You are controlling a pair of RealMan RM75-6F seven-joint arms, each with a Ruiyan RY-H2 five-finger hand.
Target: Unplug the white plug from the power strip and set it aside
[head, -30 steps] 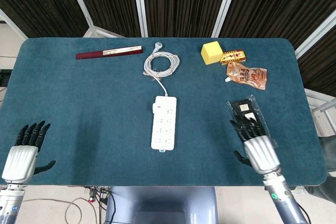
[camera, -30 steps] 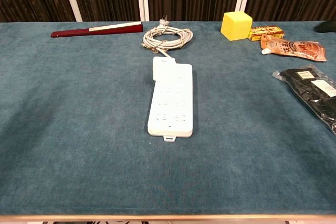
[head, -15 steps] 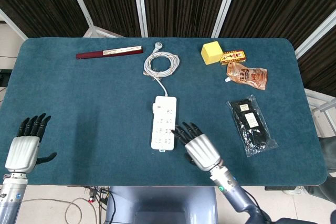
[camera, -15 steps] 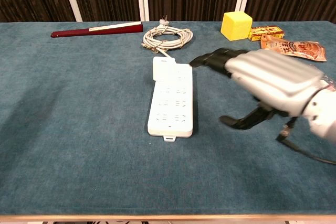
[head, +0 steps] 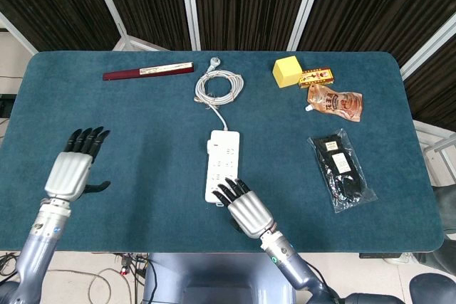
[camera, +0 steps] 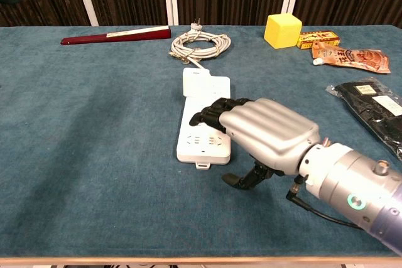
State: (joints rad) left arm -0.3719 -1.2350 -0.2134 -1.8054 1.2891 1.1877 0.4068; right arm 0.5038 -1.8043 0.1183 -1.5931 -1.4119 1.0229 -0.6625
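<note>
White plug (head: 214, 146) sits seated at the far end of the power strip (head: 222, 167), whose long axis runs away from the robot. Right hand (head: 246, 208), empty with fingers spread, hovers over the near end; left hand (head: 71, 169), likewise spread, well apart

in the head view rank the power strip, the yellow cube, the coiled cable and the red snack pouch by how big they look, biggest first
1. power strip
2. coiled cable
3. red snack pouch, close to the cable in area, so that order is unsure
4. yellow cube
</note>
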